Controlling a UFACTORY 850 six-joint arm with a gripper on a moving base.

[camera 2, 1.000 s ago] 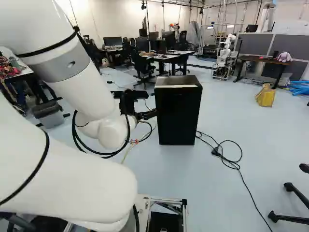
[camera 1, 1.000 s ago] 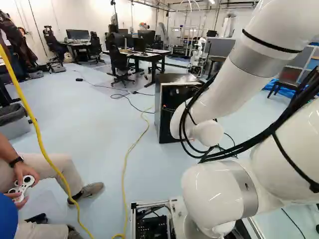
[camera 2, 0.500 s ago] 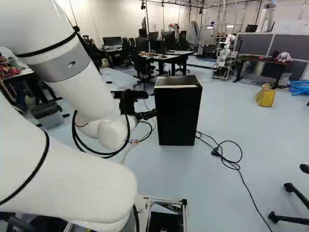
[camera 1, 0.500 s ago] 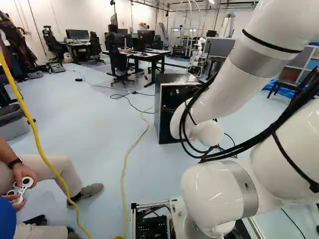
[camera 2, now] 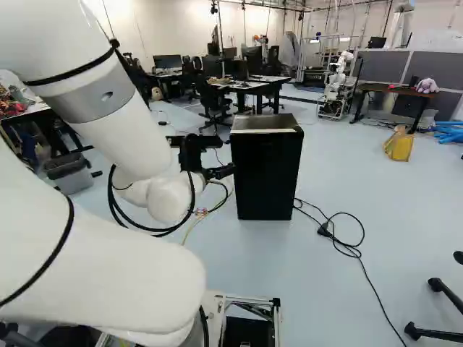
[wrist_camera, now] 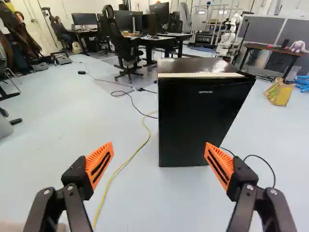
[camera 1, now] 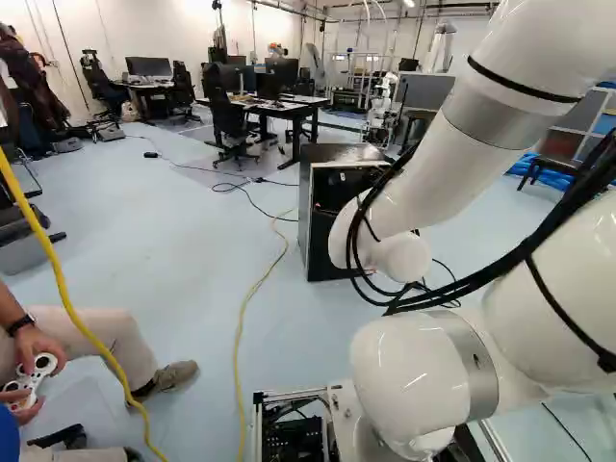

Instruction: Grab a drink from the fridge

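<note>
"How is the end effector (camera 2: 220, 172) looking?"

"It's standing released. In the wrist view its orange pads (wrist_camera: 100, 165) are facing each other across a wide gap, gripping nothing."

"And the fridge (wrist_camera: 200, 116)?"

"It's standing upright on the pale blue floor (wrist_camera: 135, 193), ahead of the end effector and apart from it. Its black front is hiding the inside, so I can't tell where a drink is sitting."

"What is lying on the floor around it?"

"A yellow cable (wrist_camera: 126, 162) is winding up to the side of the fridge, passing between the fingers in the wrist view. A black cord (camera 2: 349, 247) is coiling on the other side, at the right of the right base view."

"What is the room showing beyond?"

"Behind the fridge, a desk (camera 2: 249, 86) is carrying monitors (camera 2: 252, 56), with a black office chair (camera 2: 210, 101) standing beside it. Farther right, another robot (camera 2: 336, 81) is standing near a brown desk (camera 2: 391, 89), which is holding a pale stuffed toy (camera 2: 427, 85). Grey partitions (camera 2: 443, 69) are rising behind that desk, and a yellow bag (camera 2: 398, 146) is resting on the floor in front."
</note>
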